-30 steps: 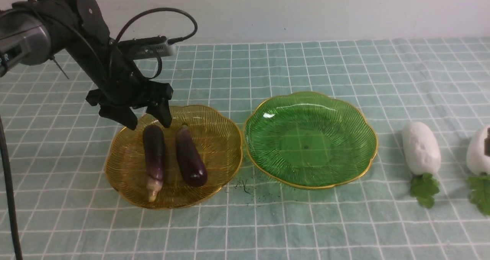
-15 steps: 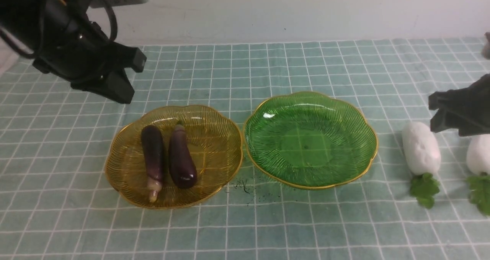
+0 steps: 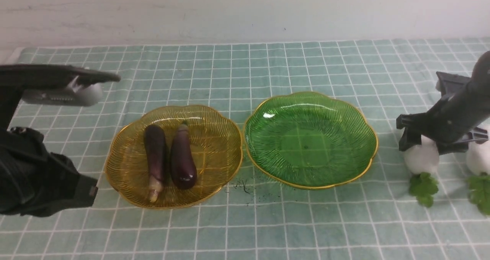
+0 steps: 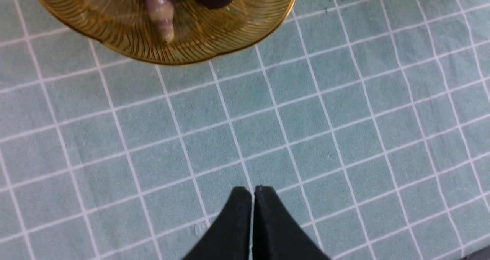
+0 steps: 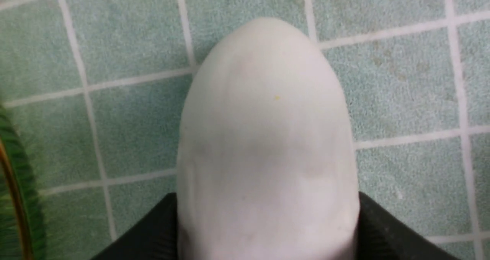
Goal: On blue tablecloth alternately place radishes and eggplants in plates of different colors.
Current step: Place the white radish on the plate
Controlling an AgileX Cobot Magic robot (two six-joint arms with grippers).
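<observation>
Two dark purple eggplants lie side by side in the amber plate [image 3: 216, 145]: one with a tan stem end [image 3: 155, 156], one beside it [image 3: 183, 158]. The green plate [image 3: 310, 141] is empty. Both stand on the blue tablecloth [image 3: 268, 68]. My right gripper [image 3: 421, 147] is down over the nearer white radish [image 3: 421, 160], which lies on the cloth; in the right wrist view the jaws [image 5: 268, 198] press both sides of the radish [image 5: 268, 118]. A second radish [image 3: 478, 158] lies further right. My left gripper [image 3: 86, 193] is shut and empty, low at the front left [image 4: 252, 193].
Dark specks [image 3: 245, 187] lie on the cloth between the plates' front edges. The radishes' green leaves [image 3: 423, 187] point toward the front. The green plate's rim [image 5: 15, 183] is close beside the gripped radish. A white wall stands behind the table.
My left arm drew back from the amber plate to the front left, leaving both eggplants there. My right gripper came in from the right and dropped onto the nearer radish.
</observation>
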